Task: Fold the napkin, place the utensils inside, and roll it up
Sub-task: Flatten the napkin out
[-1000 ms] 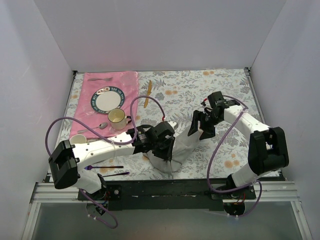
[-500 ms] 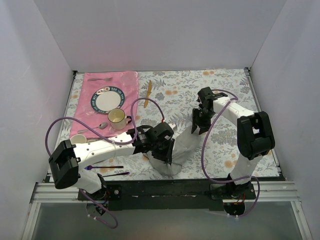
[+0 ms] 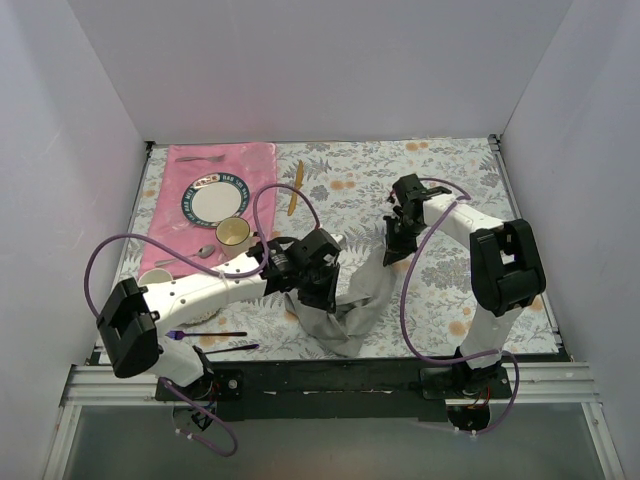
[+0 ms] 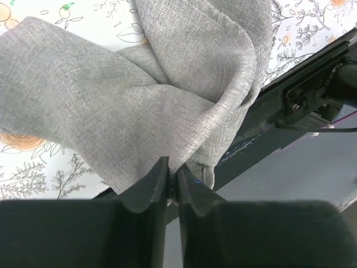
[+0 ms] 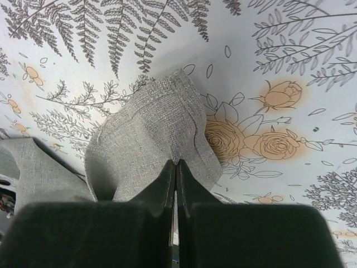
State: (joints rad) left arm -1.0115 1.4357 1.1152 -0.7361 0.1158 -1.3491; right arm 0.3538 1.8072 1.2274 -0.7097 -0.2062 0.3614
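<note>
Right jaws had swung in and clamped the grey napkin's [image 3: 352, 305] far corner, left jaws pinching its bunched near fold, floral tabletop [image 3: 450, 170] beneath.

The right tool [image 5: 175, 163] has come down and clamped the far corner of the napkin [image 5: 149, 129]; the left tool [image 4: 172, 169] has shifted slightly farther.

left end effector [image 4: 173, 187] pinching grey napkin [image 4: 128, 95], floral table [image 4: 33, 167]

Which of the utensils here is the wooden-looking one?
The slim orange-tan piece lying just right of the pink placemat; the others are metal-grey, black or purple-handled.
</note>
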